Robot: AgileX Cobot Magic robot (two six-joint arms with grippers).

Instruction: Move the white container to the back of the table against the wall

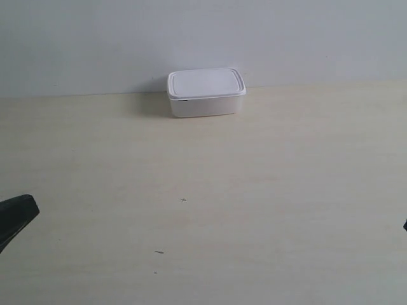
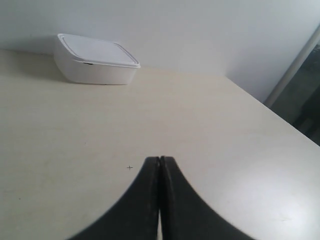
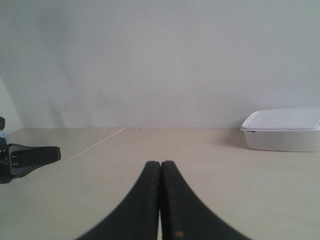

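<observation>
White container (image 1: 206, 93) is seen at twelve o'clock on the surface (image 1: 254, 190), against the wall (image 1: 95, 38), so placement is judged done, with left hand (image 2: 159, 160) and right hand (image 3: 160, 163) clenched empty, well apart from it, and only parking called for next.

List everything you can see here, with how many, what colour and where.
white container: one, white, lid on, at the table's back edge by the wall.
table: one, pale beige wood-grain, under everything.
wall: one, light grey-white, behind the table.
dark specks: a few, dark, on the table's near half.
pale bar: one, pale grey, beyond the table's edge in the left wrist view.
left gripper: one, black, shut, over bare table, apart from the container.
right gripper: one, black, shut, over bare table, apart from the container.
</observation>
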